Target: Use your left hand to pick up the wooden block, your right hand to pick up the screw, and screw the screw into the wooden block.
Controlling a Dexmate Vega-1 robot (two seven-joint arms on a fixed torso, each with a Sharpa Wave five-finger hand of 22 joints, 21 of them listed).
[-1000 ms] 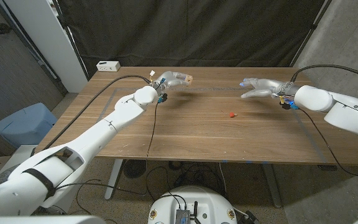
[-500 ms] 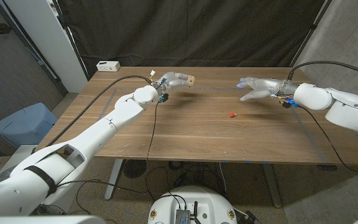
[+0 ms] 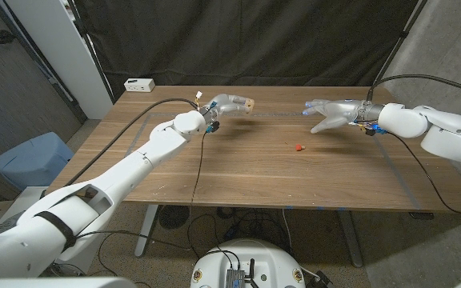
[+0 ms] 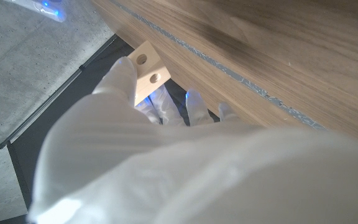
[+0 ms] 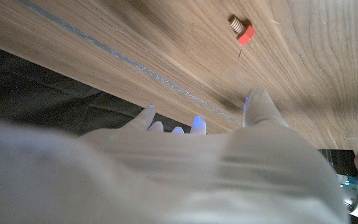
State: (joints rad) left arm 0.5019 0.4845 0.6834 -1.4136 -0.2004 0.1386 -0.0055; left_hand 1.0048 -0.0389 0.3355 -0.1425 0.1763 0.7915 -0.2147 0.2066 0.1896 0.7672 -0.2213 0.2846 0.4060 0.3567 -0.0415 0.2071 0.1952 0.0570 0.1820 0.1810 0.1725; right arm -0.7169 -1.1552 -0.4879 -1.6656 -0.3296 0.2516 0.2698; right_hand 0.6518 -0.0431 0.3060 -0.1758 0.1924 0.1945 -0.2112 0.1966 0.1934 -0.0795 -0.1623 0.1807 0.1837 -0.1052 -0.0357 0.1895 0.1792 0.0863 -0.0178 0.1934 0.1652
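Black drapes hang behind a wooden desk (image 3: 238, 172) that fills the middle of the head view, with a small white box (image 3: 139, 84) sitting at its upper left corner. At upper centre-left of that frame, the robot's left hand (image 3: 224, 103) holds the wooden block (image 3: 246, 103) clear of the desk, pinched at its fingertips; the left wrist view shows the pale block (image 4: 145, 77) with two drilled holes facing outward, gripped between the fingers. At upper right of the head frame, the right hand (image 3: 332, 114) hovers above the desk with its fingers spread and nothing in them. The screw (image 3: 298, 147), red-headed, lies on the desk just right of centre, below and to the left of that hand and apart from it; the right wrist view shows the screw (image 5: 243, 30) lying on its side on the wood grain, beyond the fingertips (image 5: 255, 99).

By this evidence the first step looks done: the block is up. The step in hand appears to be the reach for the screw. The next move likely calls for the right hand to descend toward the centre of the frame and close on the small red head with a fine pinch. The screw's thread would then be lined up with one of the block's holes.
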